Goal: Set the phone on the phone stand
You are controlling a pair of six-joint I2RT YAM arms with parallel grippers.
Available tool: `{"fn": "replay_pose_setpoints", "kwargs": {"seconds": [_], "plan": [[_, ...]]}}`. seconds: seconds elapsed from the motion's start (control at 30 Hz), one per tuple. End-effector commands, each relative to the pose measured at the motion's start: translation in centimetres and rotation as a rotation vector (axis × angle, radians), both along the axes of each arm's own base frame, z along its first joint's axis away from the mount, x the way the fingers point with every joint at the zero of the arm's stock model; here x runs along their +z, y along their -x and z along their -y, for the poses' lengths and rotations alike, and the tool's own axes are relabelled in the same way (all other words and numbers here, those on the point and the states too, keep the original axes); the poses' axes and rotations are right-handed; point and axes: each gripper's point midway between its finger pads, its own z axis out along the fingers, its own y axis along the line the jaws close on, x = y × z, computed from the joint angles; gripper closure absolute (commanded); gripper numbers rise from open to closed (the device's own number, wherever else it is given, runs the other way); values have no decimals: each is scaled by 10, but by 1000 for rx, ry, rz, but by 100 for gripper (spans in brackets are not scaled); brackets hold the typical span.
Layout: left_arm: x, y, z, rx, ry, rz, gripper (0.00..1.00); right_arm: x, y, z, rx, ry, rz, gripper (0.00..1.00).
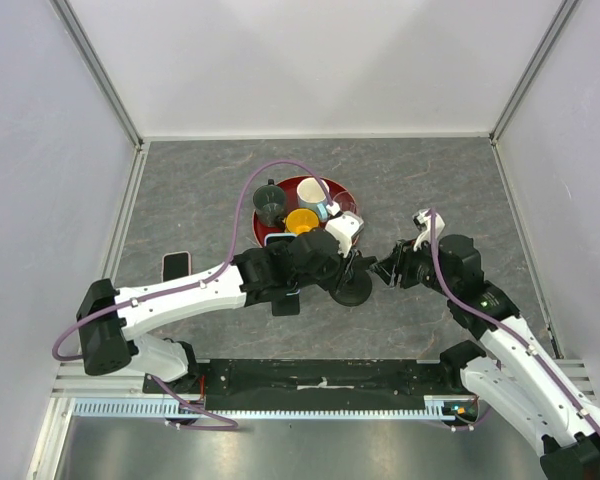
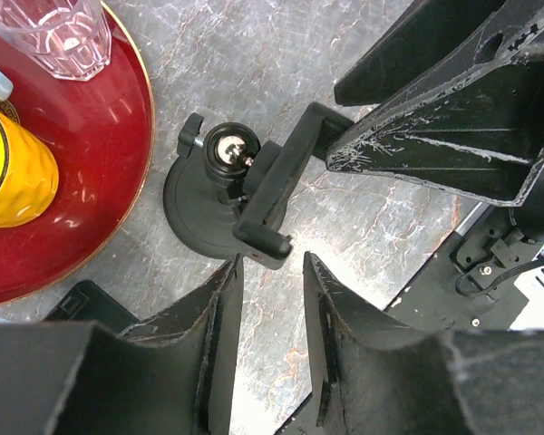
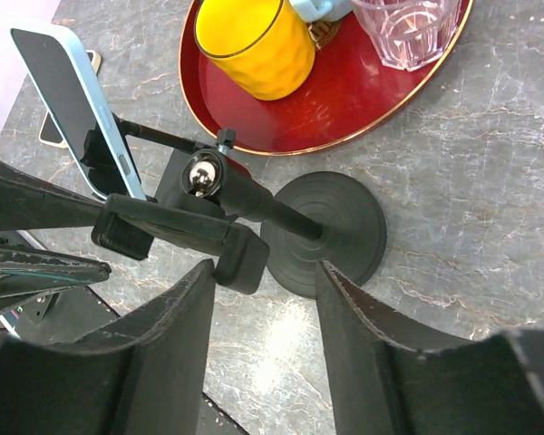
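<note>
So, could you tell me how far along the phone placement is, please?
Nothing is finished yet: the phone stand has an empty cradle. In hand: the left gripper and right gripper, both open, flank that cradle, and neither holds a phone. Left to do: the blue-cased phone stands beside the stand and another phone lies flat on the table; one must be picked up and seated.

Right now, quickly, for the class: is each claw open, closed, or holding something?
Left claw: open, holding nothing.
Right claw: open, holding nothing, close to the phone stand.
</note>
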Motion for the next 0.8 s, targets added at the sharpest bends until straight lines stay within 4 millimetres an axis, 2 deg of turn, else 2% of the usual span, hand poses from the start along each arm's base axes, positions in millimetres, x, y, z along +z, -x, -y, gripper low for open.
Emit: {"fn": "replay_pose_setpoints", "kwargs": {"seconds": [0.0,0.13,0.23,0.27,0.33,0.37,0.47,0.67,0.77], "plan": [[13,-10,9,41,43,32,62,12,-6,-7,18,-39,41,47],[12,-12,9,47,47,40,69,15,-5,-13,47,-60,42,58],[9,-14,9,53,34,44,73,18,-3,-17,69,-79,48,71],[8,-15,8,56,28,45,77,19,-2,-18,74,-84,48,82],[4,-16,8,60,19,43,82,22,-1,-19,77,-92,51,93],[2,-17,7,64,14,43,90,22,0,-19,81,-97,47,100],[-8,-18,5,75,0,31,98,25,4,-21,90,-116,44,100],[-26,-21,-5,113,-28,15,98,38,9,-22,99,-149,78,100],[-26,-20,-8,118,-28,15,98,43,10,-22,103,-160,81,100]]}}
